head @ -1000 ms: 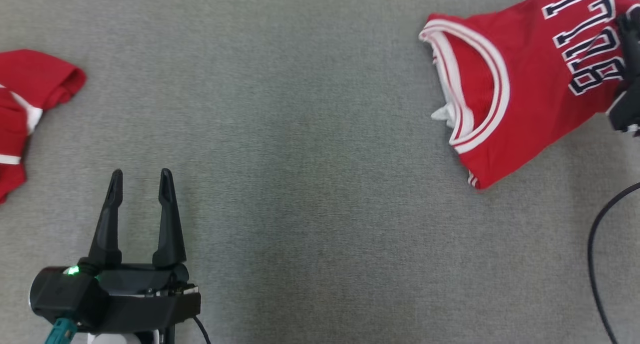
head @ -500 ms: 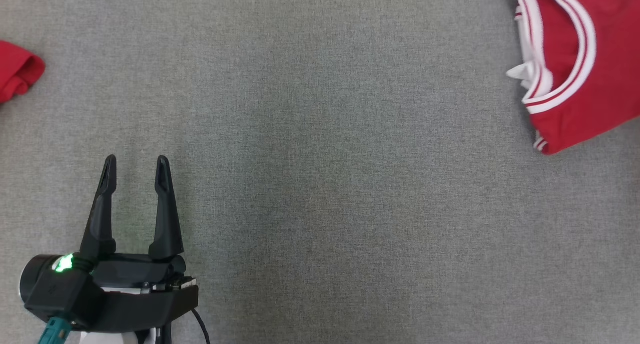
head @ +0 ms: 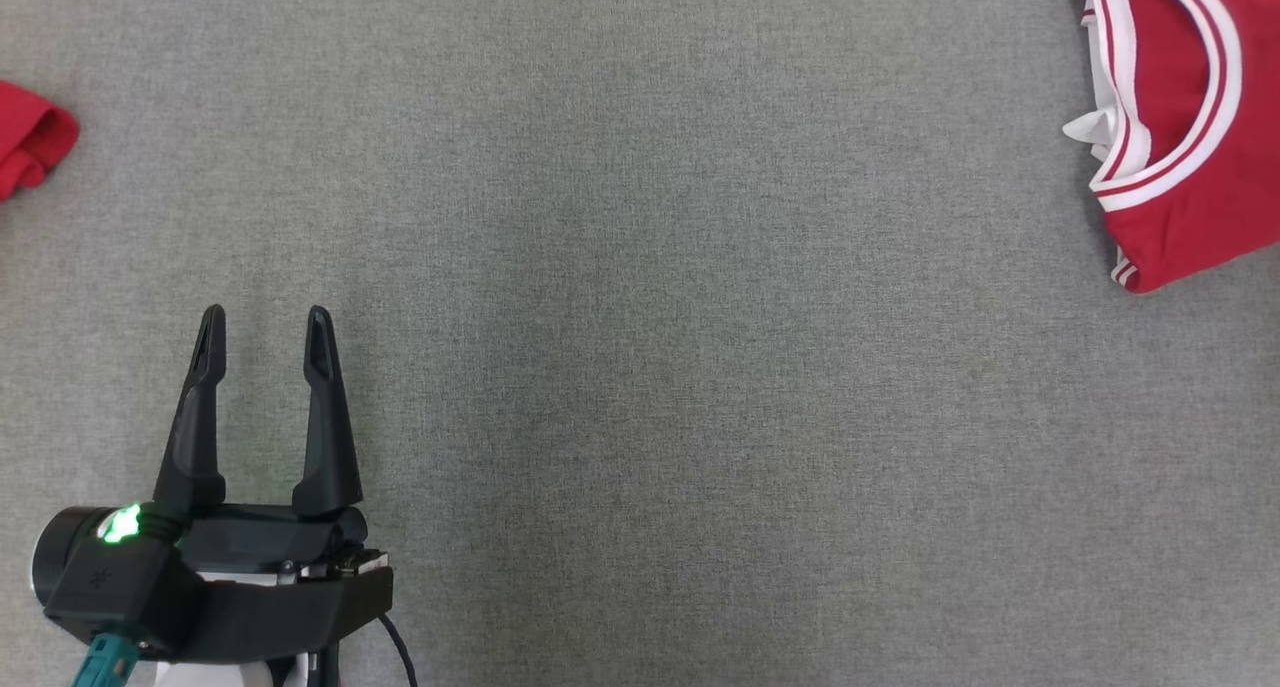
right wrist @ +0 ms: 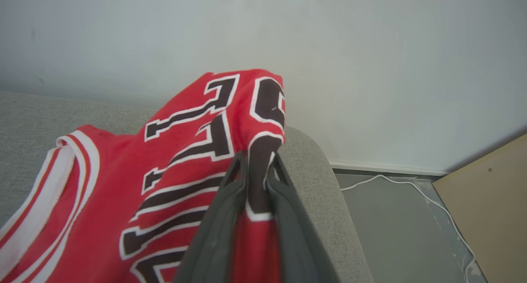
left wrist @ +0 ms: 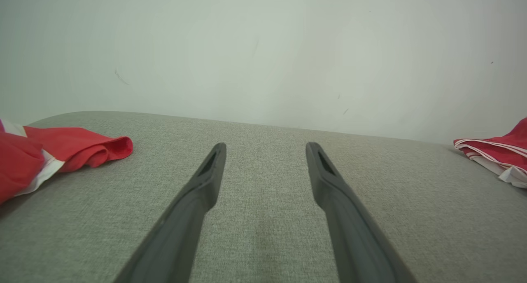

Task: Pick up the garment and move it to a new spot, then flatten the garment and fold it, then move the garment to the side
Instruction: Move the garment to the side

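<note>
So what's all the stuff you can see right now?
fabric surface: one, grey, spread under everything
jersey: one, red with white trim and black letters, at the surface's right end
other cloth: one, red with a white stripe, at the left end
wall: one, pale, behind the surface
cable: one, white, on the floor past the right end
board: one, tan, beside the cable
left gripper: one, black, open and empty, over the surface
right gripper: one, dark, shut on the jersey
</note>
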